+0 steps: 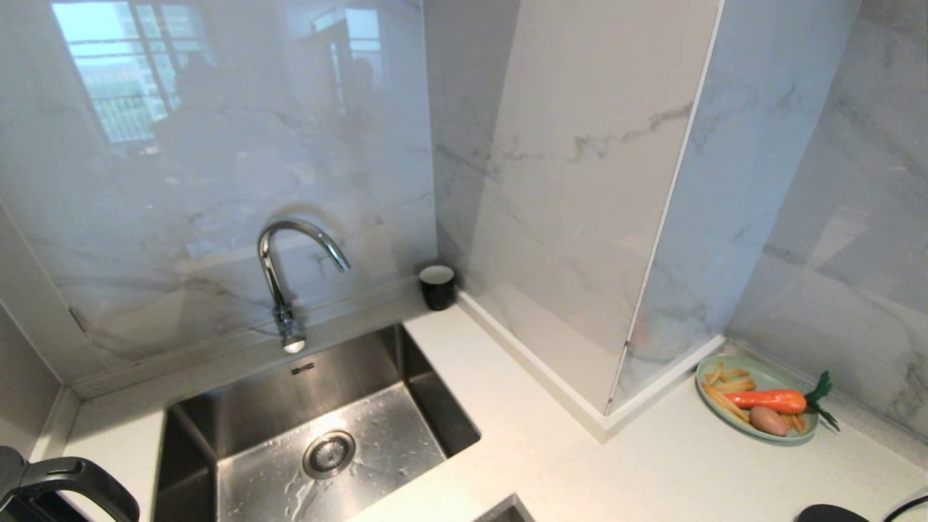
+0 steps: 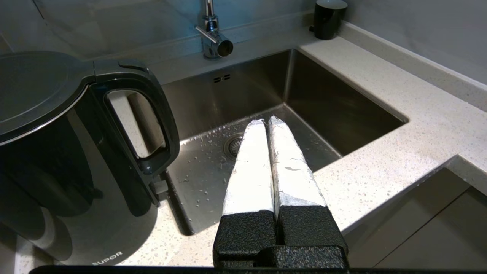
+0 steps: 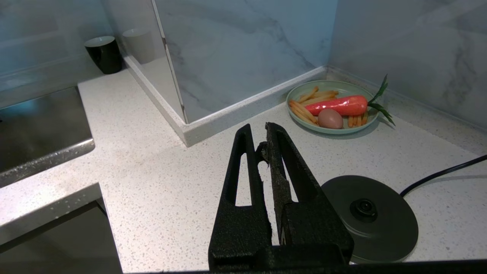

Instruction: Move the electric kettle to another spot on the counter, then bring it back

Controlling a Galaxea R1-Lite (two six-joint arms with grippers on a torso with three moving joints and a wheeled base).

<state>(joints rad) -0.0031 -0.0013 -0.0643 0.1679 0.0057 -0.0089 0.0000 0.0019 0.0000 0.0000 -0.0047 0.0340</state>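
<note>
Electric kettle [image 1: 51, 489] at lower left of head frame, on counter [image 1: 507, 406] beside sink [image 1: 312, 428]. Left gripper [image 2: 266, 123] pressed together, empty (right gripper [image 3: 258, 131] likewise). Open first, then approach handle [image 2: 152, 114] squarely.

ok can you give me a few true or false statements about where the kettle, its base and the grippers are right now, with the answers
1. The electric kettle stands on the counter beside the sink. True.
2. The kettle sits on its base disc. False: the disc lies bare on the counter, near the plate of toy food, with no kettle on it.
3. The left gripper grips the kettle's handle. False: it is shut on nothing, off to the side of the handle, over the sink's edge.
4. The right gripper is shut and holds nothing. True.
5. The black cup is in the sink. False: it stands on the counter at the wall corner.
</note>
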